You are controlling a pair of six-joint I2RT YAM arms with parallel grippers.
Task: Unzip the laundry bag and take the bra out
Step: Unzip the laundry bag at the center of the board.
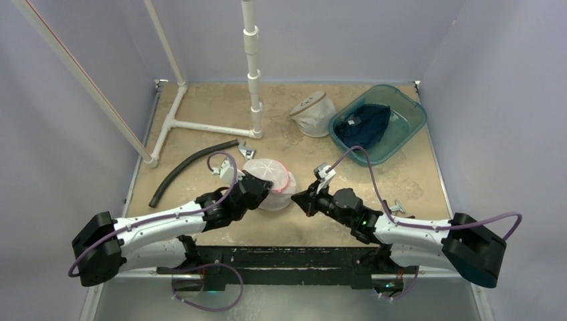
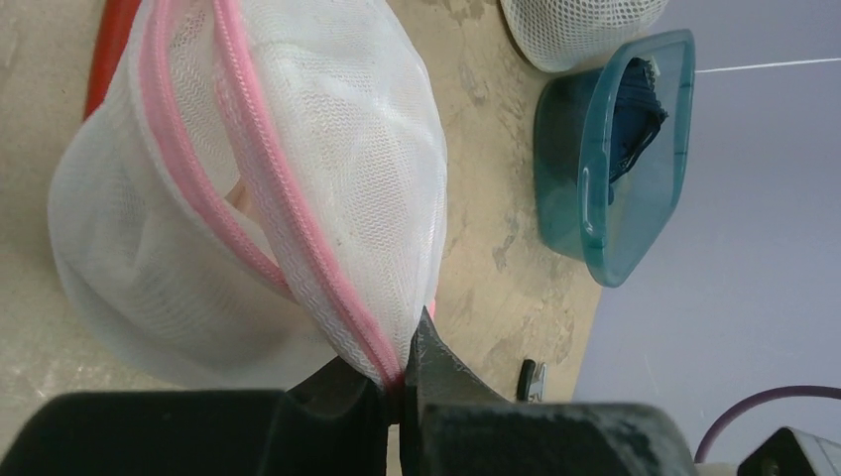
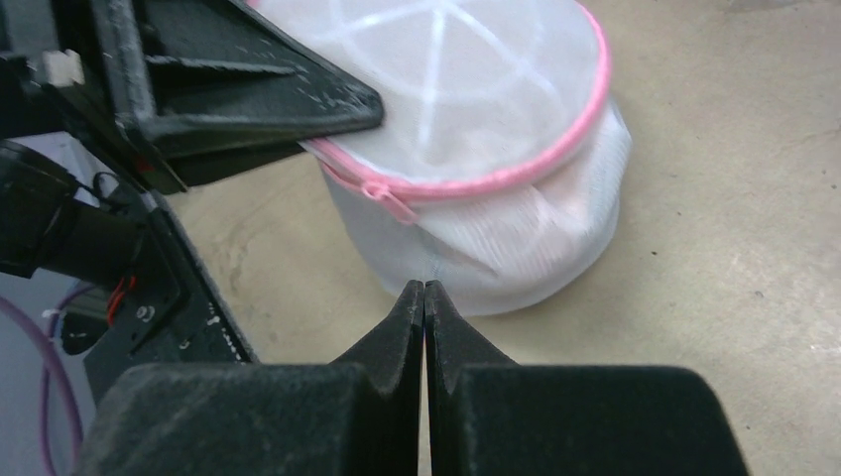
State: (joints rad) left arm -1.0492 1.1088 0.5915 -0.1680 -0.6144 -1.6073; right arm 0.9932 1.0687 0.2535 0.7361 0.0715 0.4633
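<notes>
1. Pale walls [image 1: 348, 33] box in a scuffed tan table [image 1: 401, 180]. A white mesh laundry bag [image 1: 275, 182] stands near its front centre, between the two arms.
2. The left gripper [image 2: 402, 382] is clamped on the bag's rim, pinching mesh and pink zipper [image 2: 298, 223] together. The right gripper [image 3: 424, 296] is closed on nothing, its tips just beside the bag's lower wall.
3. The bra is not plainly visible. A pale shape behind the mesh suggests it lies inside.
4. The step in hand appears to be anchoring the bag so the zipper can be drawn.
   - The zipper pull [image 3: 389, 198] hangs on the side facing the right arm, just beside a left finger.
   - The left grip should hold firm without hoisting the soft bag.
   - The right jaws must first open and take the small tab squarely.
   - They should then draw it along the rim's curve, away from the anchor. A pull straight outward would likely drag or crumple the bag.
5. The tab sits close to the left finger, so the approach is crowded and the fingers could knock together.
   - Bare table lies to the right of the bag.
   - The teal bin [image 1: 409, 107] with its dark garment [image 1: 364, 124] and a second mesh bag [image 1: 314, 115] sit well apart at the back right.
   - The white pipe frame [image 1: 254, 80] and black hose [image 1: 189, 167] lie behind and to the left.
</notes>
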